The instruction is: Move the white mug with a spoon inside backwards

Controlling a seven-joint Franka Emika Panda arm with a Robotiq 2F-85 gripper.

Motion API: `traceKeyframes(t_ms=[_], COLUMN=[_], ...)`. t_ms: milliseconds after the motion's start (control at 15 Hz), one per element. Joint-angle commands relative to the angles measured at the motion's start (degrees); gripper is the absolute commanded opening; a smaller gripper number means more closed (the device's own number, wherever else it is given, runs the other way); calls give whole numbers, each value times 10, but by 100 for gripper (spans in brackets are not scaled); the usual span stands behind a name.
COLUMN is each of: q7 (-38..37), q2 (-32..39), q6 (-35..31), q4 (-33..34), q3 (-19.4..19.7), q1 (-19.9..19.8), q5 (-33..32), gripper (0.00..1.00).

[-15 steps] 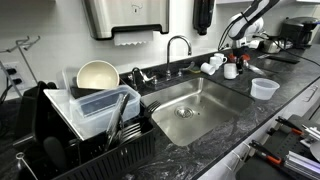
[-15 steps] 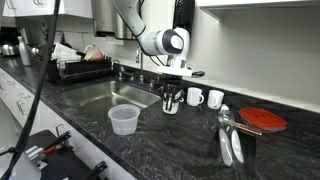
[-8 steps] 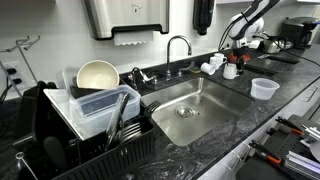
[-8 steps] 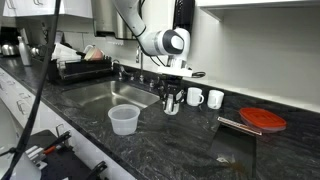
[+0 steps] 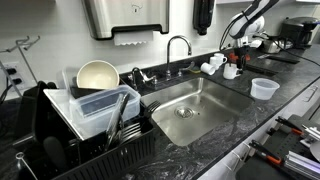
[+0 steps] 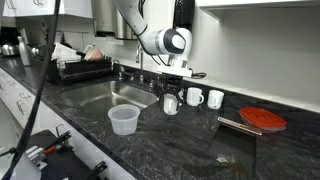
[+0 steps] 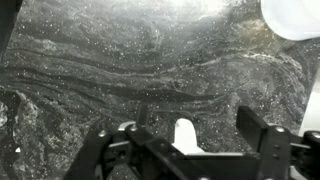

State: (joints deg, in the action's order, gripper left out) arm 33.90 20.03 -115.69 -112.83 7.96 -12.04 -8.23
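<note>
Near the back edge of the dark tabletop [image 6: 190, 142], just beside the sink [image 6: 118, 96], the white mug [image 6: 170, 104] stood upright; a white cup [image 6: 195, 97] and a further cup [image 6: 215, 98] sat next to it along the same edge; the gripper [image 6: 172, 88] was down around the mug's handle, jaws spread apart in the wrist view; a clear tub [image 6: 123, 120] stood nearer the front edge.

**Colours around this sink counter**

The countertop [image 6: 160, 145] is black with wispy grey-white marbling and pale speckles. The mug [image 6: 170, 104] is plain white, and so are the two other cups [image 6: 195, 97]. The plastic tub [image 6: 123, 120] is milky-clear and the flat round lid [image 6: 264, 120] is red-orange. The sink [image 5: 190, 110] is steel grey, the bowl [image 5: 98, 76] is cream and the dish rack [image 5: 60, 140] is black.
</note>
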Motion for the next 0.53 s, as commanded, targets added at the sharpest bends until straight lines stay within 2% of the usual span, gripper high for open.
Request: traceKeyframes(t_ms=[0, 467], q7=[-33, -97], q2=[-21, -100], q6=[53, 124], q4=[3, -27], q3=[-1, 3], q1=[-6, 0], q5=[3, 5], gripper=[100, 100])
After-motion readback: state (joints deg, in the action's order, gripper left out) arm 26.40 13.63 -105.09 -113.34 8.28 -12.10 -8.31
